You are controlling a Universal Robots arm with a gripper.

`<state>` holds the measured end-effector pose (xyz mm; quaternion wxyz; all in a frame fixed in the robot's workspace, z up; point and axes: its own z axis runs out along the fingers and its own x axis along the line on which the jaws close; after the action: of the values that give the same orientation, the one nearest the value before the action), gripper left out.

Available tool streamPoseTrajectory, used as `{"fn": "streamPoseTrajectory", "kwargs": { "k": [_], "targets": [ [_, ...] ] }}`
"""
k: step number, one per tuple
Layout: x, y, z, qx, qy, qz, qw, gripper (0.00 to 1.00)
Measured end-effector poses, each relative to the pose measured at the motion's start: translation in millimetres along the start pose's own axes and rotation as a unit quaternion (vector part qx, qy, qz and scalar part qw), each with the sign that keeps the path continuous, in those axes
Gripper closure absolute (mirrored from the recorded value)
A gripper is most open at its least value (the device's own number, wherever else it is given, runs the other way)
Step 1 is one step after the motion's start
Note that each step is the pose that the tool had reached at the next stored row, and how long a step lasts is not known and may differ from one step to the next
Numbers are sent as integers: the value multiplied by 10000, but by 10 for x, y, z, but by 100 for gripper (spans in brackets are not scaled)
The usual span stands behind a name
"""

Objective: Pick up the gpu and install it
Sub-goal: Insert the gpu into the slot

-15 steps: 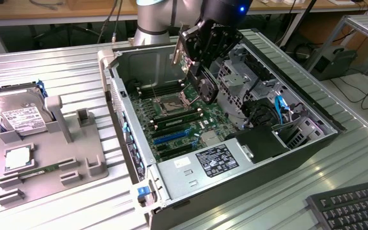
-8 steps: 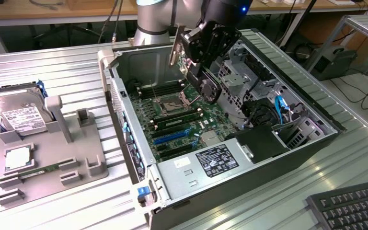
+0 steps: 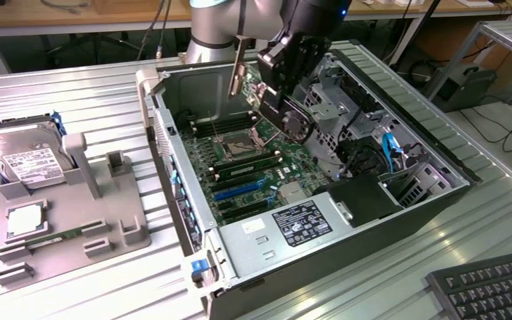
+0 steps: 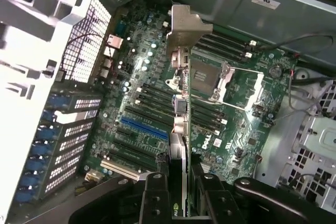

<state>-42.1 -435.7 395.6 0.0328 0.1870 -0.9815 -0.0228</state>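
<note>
A ribbed metal bench (image 3: pixel 78 93) carries the work, with desks and loose cables behind it. Laying a clock face over the exterior view, an open computer case (image 3: pixel 434 180) lies on its side at the centre, its motherboard (image 3: pixel 265 167) facing up so that cards can go in from above.

At nine o'clock from the case sits a grey holding tray (image 3: pixel 105 220). It keeps the hard drive (image 3: pixel 29 163) propped upright and the square processor chip (image 3: pixel 23 220) flat in its recess, presumably so that each part presents itself for a clean pick. A keyboard (image 3: pixel 496 290) lies at five o'clock, well apart from the work.

The graphics card (image 3: pixel 237 67) is in the air at twelve o'clock, over the far end of the case. The robot arm (image 3: pixel 221 27) holds it there, with the jaws clamped on the card's two flat faces.

In the wrist view we see the card edge-on, and its pale metal bracket (image 4: pixel 185 24) is at the end away from the jaws. It hangs above the board, between the empty processor socket (image 4: pixel 223 82) and the blue slot (image 4: pixel 144 128). We judge that it touches neither.

Held by its faces, the card keeps its connector edge free, which we take to be the reason for this grip. By our reading the pick is done and the card is not yet seated.
</note>
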Motion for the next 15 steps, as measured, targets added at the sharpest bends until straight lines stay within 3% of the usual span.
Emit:
{"fn": "streamPoseTrajectory", "kwargs": {
  "k": [4,8,13,15],
  "targets": [
    [0,0,2,18,-4,-318,9995,74],
    [0,0,5,32,-6,-619,9981,74],
    [-1,-1,14,50,5,-1034,9946,74],
    [-1,-1,20,61,15,-1251,9921,74]
  ]
}}
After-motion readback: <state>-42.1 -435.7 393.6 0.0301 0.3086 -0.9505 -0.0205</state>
